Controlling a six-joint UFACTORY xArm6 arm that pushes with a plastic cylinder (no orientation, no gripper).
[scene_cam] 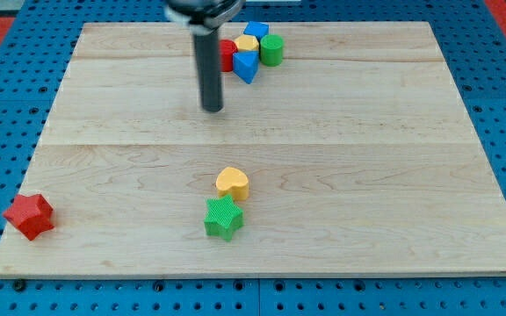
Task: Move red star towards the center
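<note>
Camera view, left to right: red star (29, 216) sits at the board's (393, 175) bottom-left corner, partly over the edge. My tip (213, 109) is up near the top cluster, well apart from it; no gripper, just a bare rod. Yellow heart (232, 183) and green star (223, 218) sit near centre. Advice: get my tip outside the star's lower left, push up-right, stop short of those two.

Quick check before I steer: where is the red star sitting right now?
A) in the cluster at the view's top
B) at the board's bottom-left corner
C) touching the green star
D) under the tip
B: the red star lies alone at the board's bottom-left corner, far from my tip, which is near the top cluster, and apart from the green star.
</note>
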